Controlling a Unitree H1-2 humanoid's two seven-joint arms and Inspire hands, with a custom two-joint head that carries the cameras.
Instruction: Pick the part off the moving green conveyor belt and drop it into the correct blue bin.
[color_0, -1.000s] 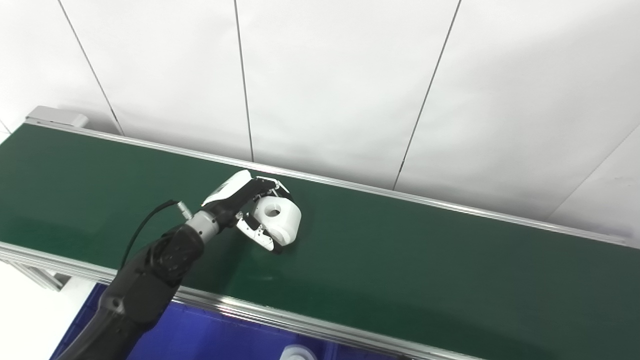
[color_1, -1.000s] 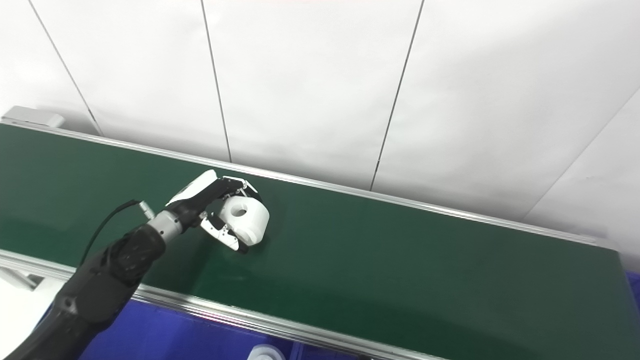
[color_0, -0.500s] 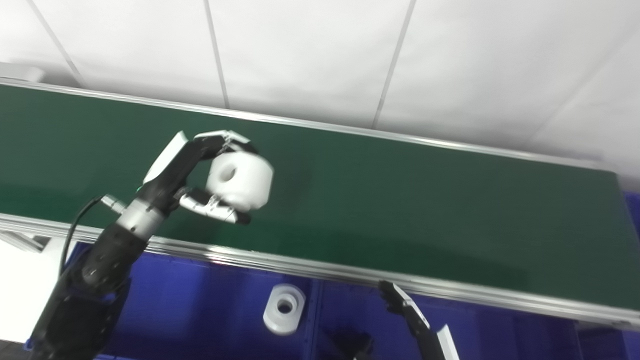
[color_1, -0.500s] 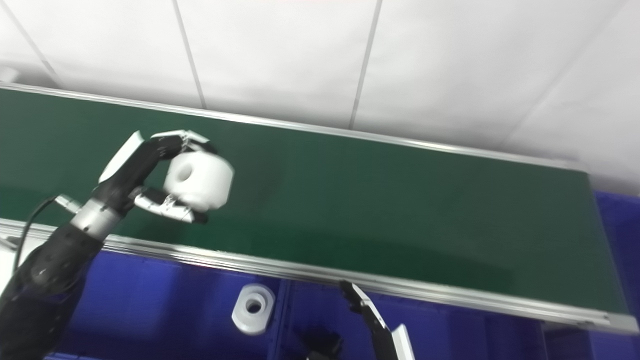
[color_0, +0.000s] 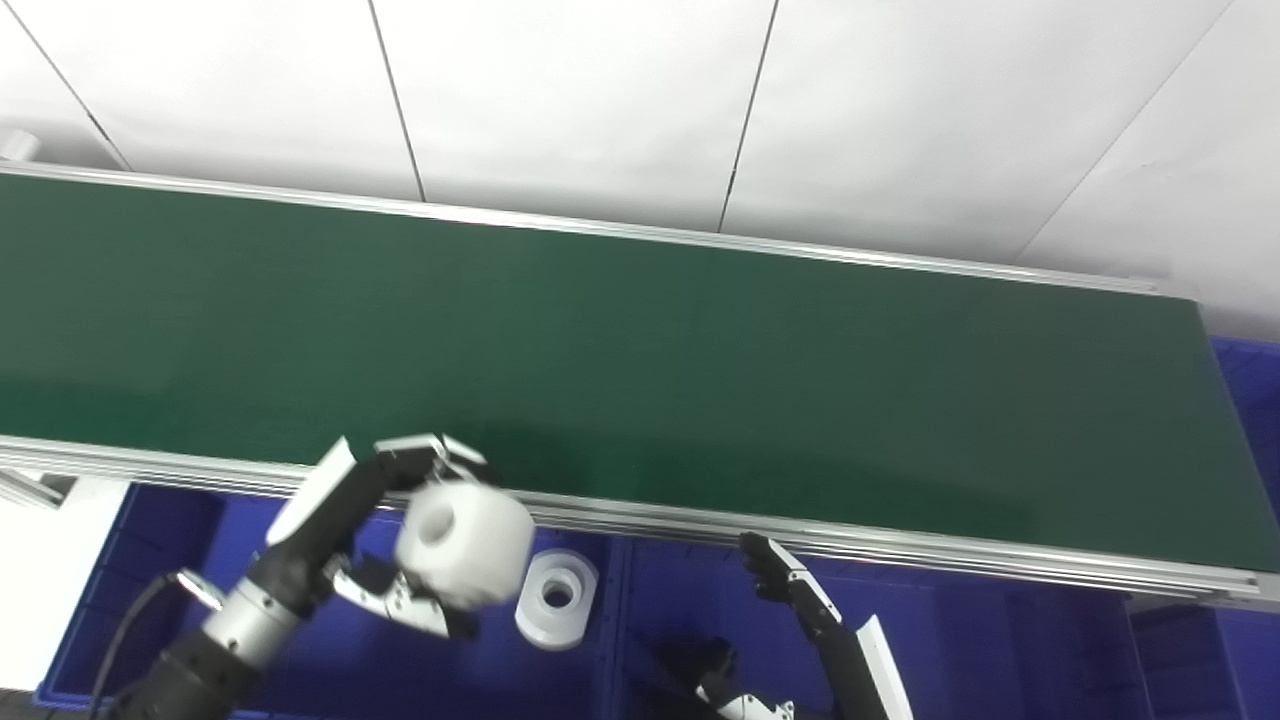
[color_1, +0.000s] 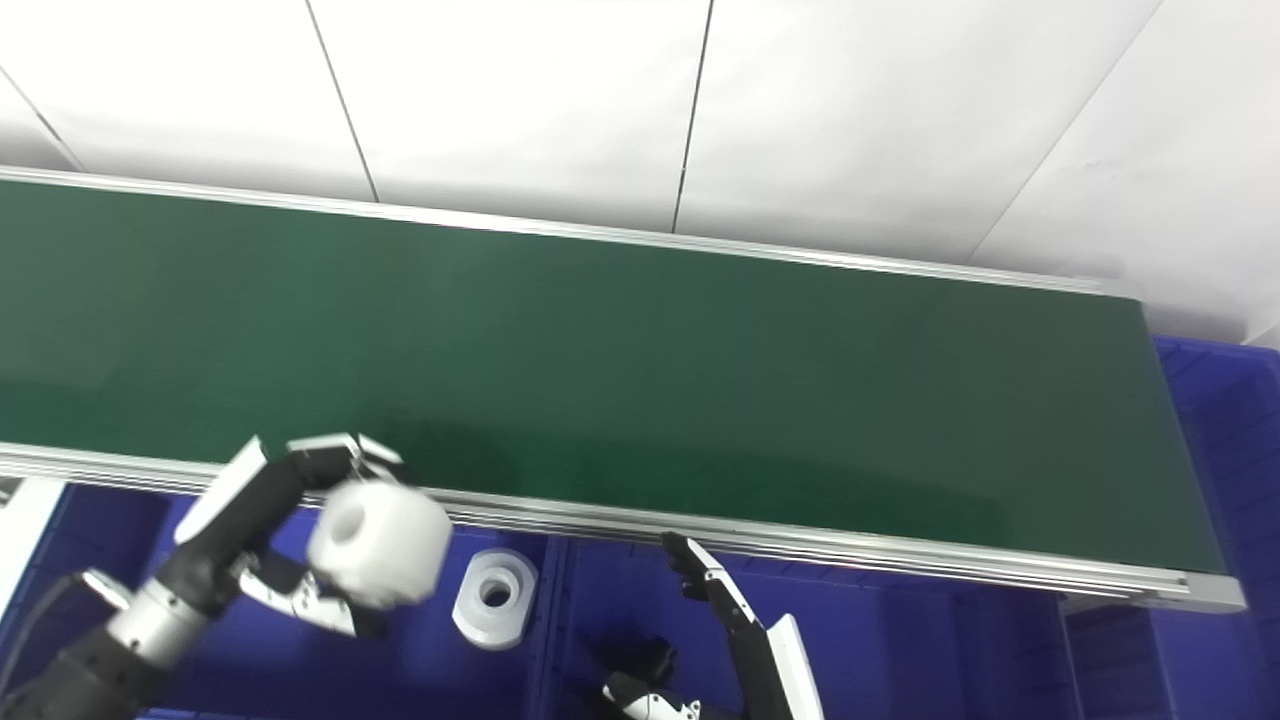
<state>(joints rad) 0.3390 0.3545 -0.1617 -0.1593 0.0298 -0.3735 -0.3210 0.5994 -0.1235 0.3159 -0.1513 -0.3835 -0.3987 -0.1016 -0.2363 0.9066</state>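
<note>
A white paneled wall (color_0: 600, 90) fills the top of the frame, split by thin dark seams running up and slightly aslant. At the far upper left edge, a small pale grey piece of the machine's end housing (color_0: 15, 145) just peeks in against the wall. In the lower left corner lies a patch of plain white surface (color_0: 35, 590), with a bit of grey metal framing (color_0: 25, 488) above it.

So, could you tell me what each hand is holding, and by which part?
The left hand grips the white part across its rounded sides. The right hand holds nothing.
</note>
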